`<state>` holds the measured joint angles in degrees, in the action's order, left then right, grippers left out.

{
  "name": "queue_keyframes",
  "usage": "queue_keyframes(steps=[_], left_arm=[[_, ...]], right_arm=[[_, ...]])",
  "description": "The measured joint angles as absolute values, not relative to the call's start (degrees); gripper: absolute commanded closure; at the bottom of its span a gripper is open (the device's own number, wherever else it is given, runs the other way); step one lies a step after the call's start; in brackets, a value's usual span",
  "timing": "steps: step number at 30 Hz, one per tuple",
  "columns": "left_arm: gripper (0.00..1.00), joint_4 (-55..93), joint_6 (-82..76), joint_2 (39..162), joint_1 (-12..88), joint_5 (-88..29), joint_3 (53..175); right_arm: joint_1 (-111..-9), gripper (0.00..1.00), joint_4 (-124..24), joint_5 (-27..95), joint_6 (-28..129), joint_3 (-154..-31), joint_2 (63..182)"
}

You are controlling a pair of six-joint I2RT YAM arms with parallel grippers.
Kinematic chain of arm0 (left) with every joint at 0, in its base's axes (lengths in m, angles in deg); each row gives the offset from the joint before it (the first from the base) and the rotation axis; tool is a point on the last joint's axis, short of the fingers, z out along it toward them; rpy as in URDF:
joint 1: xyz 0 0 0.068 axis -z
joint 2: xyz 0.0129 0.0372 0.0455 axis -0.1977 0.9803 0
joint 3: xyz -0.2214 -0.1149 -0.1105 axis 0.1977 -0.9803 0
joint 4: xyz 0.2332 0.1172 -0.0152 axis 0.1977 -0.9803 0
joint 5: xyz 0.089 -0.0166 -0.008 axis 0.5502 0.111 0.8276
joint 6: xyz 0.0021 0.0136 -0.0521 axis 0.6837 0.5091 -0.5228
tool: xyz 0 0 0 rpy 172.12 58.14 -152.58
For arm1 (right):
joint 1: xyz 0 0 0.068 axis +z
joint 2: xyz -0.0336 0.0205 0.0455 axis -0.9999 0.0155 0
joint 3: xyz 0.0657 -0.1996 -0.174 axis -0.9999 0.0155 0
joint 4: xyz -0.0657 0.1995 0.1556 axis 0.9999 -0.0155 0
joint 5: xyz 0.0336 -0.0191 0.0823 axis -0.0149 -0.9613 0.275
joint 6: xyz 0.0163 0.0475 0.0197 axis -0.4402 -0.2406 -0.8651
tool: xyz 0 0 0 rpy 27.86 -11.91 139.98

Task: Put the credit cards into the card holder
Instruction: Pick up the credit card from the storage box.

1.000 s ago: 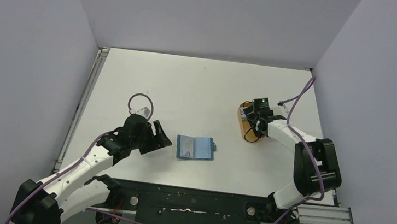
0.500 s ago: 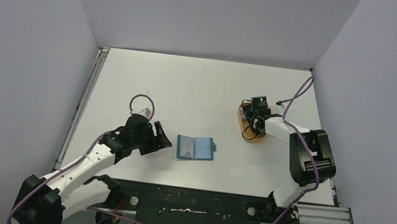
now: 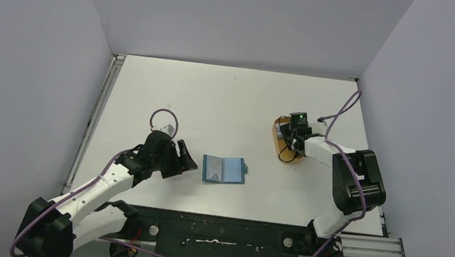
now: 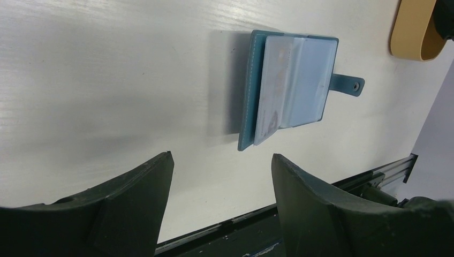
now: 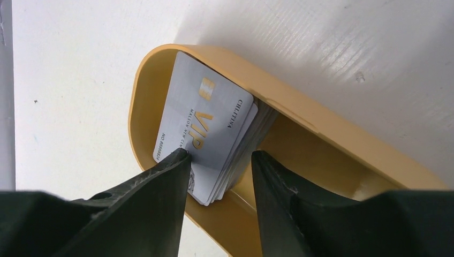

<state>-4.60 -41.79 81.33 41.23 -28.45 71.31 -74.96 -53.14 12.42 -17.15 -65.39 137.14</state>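
Note:
The card holder point(image 3: 224, 170) lies open on the white table, a teal wallet with clear sleeves facing up and its snap tab pointing right. In the left wrist view the card holder point(image 4: 292, 88) is ahead of my left gripper point(image 4: 222, 156), which is open and empty, a short way off. In the overhead view that left gripper point(image 3: 189, 161) sits just left of the wallet. A stack of grey-silver credit cards point(image 5: 203, 123) leans inside the orange tray point(image 5: 332, 139). My right gripper point(image 5: 220, 154) straddles the stack's lower corner, one fingertip touching the top card, the other apart from it.
The orange oval tray point(image 3: 280, 147) sits at the right of the table, under my right gripper point(image 3: 288, 138). Grey walls enclose the table on three sides. A black rail point(image 3: 221, 229) runs along the near edge between the arm bases.
The right gripper's jaws have narrowed around the card stack in the tray, and the right arm has shifted slightly. The left gripper has stayed in place beside the wallet.

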Motion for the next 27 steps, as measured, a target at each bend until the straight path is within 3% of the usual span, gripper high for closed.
queue_keyframes(steps=[11,27], left_arm=[[0.36,-3.7,-41.9,81.3,41.2,-29.2,70.5],[0.36,-3.0,-42.8,81.3,41.2,-29.5,69.8]], right_arm=[[-75.0,0.66,-51.9,13.1,-16.7,-62.0,133.9],[-75.1,0.89,-51.5,14.0,-15.6,-61.5,132.2]])
